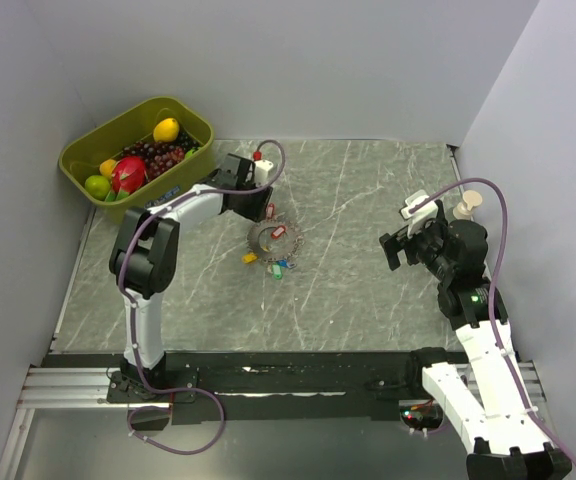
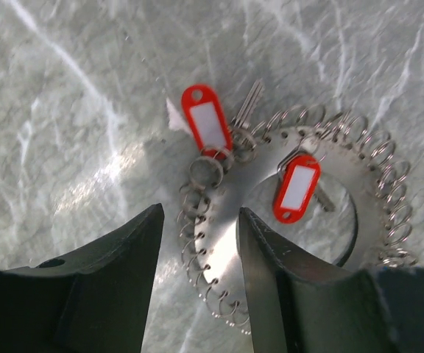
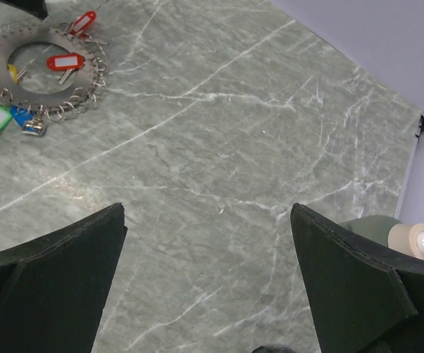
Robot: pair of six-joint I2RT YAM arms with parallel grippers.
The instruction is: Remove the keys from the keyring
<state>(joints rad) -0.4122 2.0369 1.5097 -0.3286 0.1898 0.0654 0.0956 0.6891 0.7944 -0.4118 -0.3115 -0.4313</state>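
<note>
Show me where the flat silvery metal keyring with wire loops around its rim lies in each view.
Top external: keyring near the centre.
Left wrist: centre to lower right.
Right wrist: top left corner.
Shared landmark: the red plastic tag lying across its hole.

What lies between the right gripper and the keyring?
Nothing but bare table lies between the right gripper and the keyring. The right wrist view shows this stretch best, and the top view agrees.
</note>
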